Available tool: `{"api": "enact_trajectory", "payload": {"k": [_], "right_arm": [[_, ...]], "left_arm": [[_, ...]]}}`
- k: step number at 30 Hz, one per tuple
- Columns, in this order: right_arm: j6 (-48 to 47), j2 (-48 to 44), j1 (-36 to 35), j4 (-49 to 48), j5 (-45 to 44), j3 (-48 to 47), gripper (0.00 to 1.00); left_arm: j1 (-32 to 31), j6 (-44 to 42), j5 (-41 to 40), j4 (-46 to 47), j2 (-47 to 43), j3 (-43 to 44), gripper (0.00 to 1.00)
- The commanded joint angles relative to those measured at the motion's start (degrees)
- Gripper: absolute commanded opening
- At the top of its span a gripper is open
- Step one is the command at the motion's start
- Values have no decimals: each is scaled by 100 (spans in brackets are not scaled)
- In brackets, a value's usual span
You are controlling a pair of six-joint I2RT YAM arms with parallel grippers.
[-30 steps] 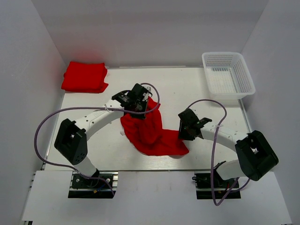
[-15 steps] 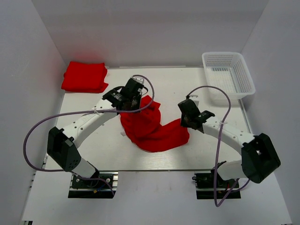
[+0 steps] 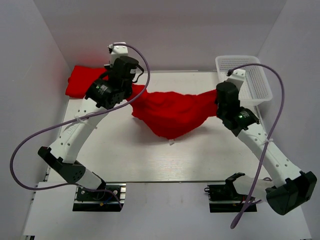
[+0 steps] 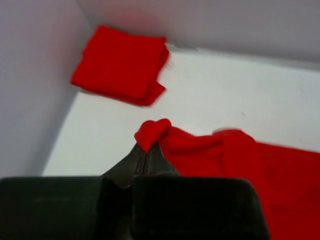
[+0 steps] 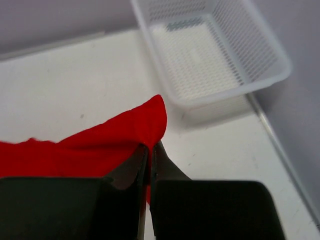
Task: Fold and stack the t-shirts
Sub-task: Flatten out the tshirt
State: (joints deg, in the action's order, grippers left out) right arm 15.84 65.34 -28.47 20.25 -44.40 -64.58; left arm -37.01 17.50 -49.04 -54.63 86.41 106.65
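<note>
**Shirt stretched between both arms, ready to lay flat**

Your left gripper [image 4: 146, 154] is clamped on one bunched corner of the t-shirt [image 3: 172, 112], jaws pressed together on the fabric. Your right gripper [image 5: 150, 150] is pinched on the opposite corner, just left of the basket [image 3: 260, 87]. The shirt hangs in a sag between them, running from the basket's left side toward the folded stack [image 3: 82, 82], which sits well apart from the basket along the same back edge of the table [image 3: 115, 155]. My read on the hold: two-corner tension pulls the fabric wide so it lands flat for folding. The middle droops low; can't tell if it touches the table. For the next move I'd lower both ends evenly and hold tension, else it bunches
</note>
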Motion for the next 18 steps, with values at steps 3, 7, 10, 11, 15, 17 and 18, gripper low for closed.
{"api": "enact_trajectory", "payload": {"k": [3, 7, 10, 11, 15, 17, 18], "right_arm": [[-1319, -487, 315, -1187, -1263, -652, 0], [-2214, -645, 509, -1612, -1193, -1179, 0], [-2725, -541, 535, -1726, -1272, -1942, 0], [-2804, -514, 579, -1726, -1299, -2049, 0], [-3375, -522, 570, -1928, -1299, -2612, 0], [-3508, -540, 571, -1946, -1221, -2885, 0], [-3534, -531, 571, -1963, -1185, -2998, 0]], "left_arm": [[142, -1044, -1784, 1011, -659, 497, 0], [142, -2833, -2337, 2752, -1160, 261, 0], [81, -3855, -2531, 3932, -1425, 207, 0], [80, -4042, -2532, 4125, -1565, 207, 0], [28, -4553, -2602, 4655, -1907, 259, 0], [28, -4553, -2533, 4585, -1970, 260, 0], [28, -4501, -2532, 4584, -2040, 260, 0]]}}
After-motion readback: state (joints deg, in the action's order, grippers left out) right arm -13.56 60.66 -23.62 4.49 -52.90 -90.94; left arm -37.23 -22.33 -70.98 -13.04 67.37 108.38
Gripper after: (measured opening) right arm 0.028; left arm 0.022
